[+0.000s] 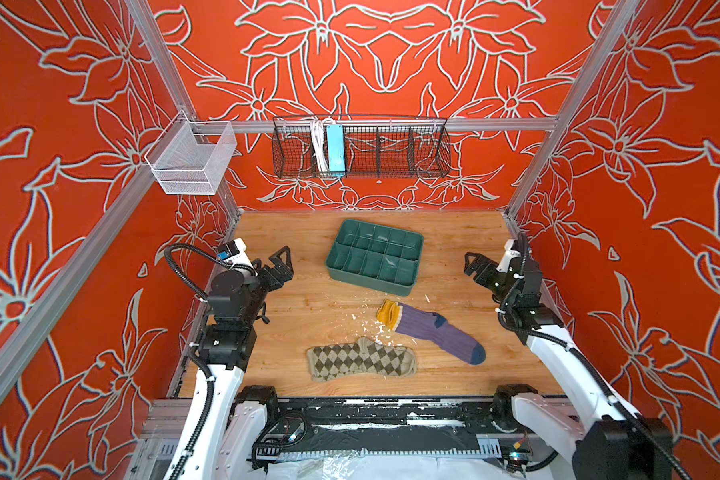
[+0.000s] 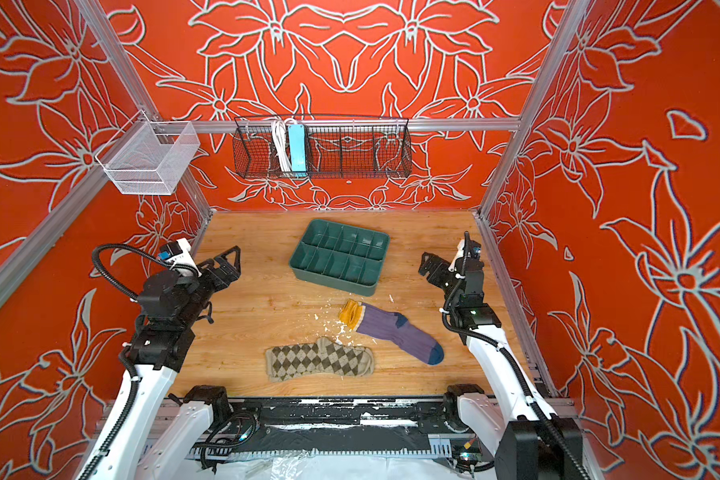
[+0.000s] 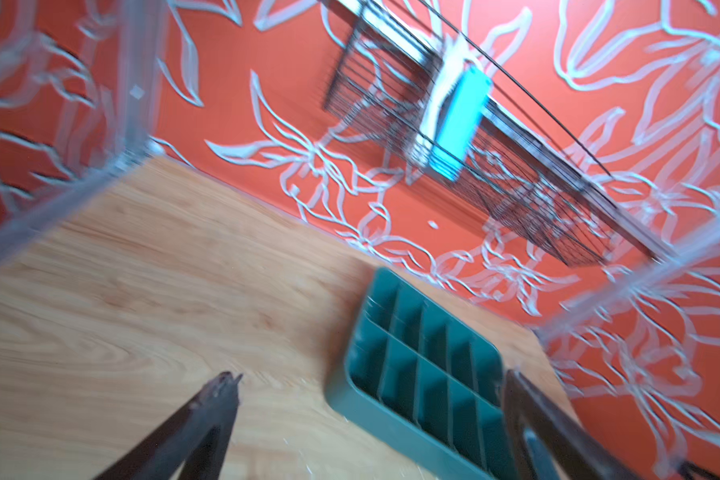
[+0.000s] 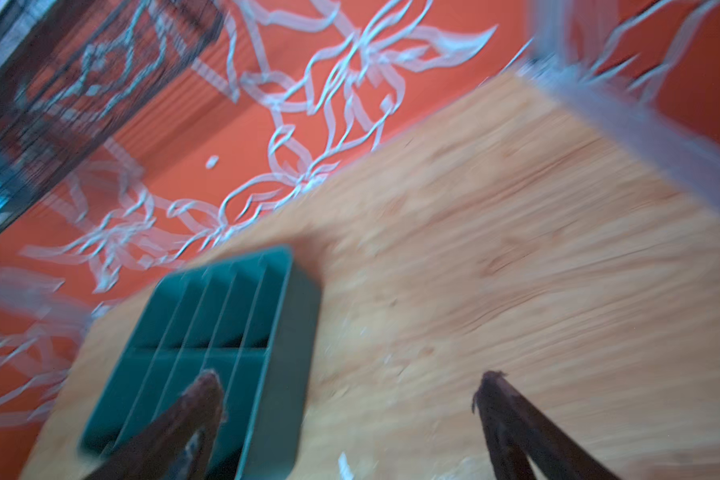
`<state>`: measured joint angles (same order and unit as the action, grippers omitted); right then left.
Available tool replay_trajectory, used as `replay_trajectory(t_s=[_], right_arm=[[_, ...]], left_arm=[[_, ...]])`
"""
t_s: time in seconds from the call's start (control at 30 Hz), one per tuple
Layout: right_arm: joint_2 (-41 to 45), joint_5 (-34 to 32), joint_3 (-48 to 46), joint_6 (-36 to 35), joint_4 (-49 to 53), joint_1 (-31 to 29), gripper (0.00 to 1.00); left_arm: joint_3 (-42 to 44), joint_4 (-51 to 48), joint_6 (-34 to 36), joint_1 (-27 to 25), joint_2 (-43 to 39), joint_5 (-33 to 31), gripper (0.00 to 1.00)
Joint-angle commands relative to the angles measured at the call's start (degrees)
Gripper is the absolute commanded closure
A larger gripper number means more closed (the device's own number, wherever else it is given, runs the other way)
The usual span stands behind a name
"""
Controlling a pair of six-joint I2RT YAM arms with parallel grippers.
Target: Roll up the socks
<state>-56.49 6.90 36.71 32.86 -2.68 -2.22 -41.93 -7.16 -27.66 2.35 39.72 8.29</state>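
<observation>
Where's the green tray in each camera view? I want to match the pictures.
Top view: tray on the far half of the table, centre of picture.
Top view: tray same spot, slightly left of centre.
Left wrist: tray ahead of the left gripper, one corner behind a jaw.
Right wrist: tray, blurred, ahead of the right gripper, partly behind a jaw.
Shared landmark: wire basket hanging beyond the tray.

Purple sock (image 1: pixel 431 330) w/ navy toe, mustard cuff; beige sock (image 1: pixel 360 361) w/ olive argyle; green tray (image 1: pixel 368 281).
</observation>
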Motion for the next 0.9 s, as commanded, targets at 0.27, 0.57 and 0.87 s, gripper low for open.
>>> replay_trajectory(t_s=[0.27,0.57,0.87], right_arm=[[-19.02,10.4,21.03,-13.44,27.73,-15.26,0.13],[-40.42,-0.48,35.63,-11.11,34.16,-18.83,0.31],[-49.65,-6.57,42.11,-7.83,33.5,-21.95,0.49]], left_arm=[[-2.91,-17.06,-0.1,-6.88,3.7,10.33,0.03],[-3.59,-19.53,2.69,-8.15,6.23,5.55,0.03],[-2.72,-19.74,2.22,-8.14,6.33,4.17,0.03]])
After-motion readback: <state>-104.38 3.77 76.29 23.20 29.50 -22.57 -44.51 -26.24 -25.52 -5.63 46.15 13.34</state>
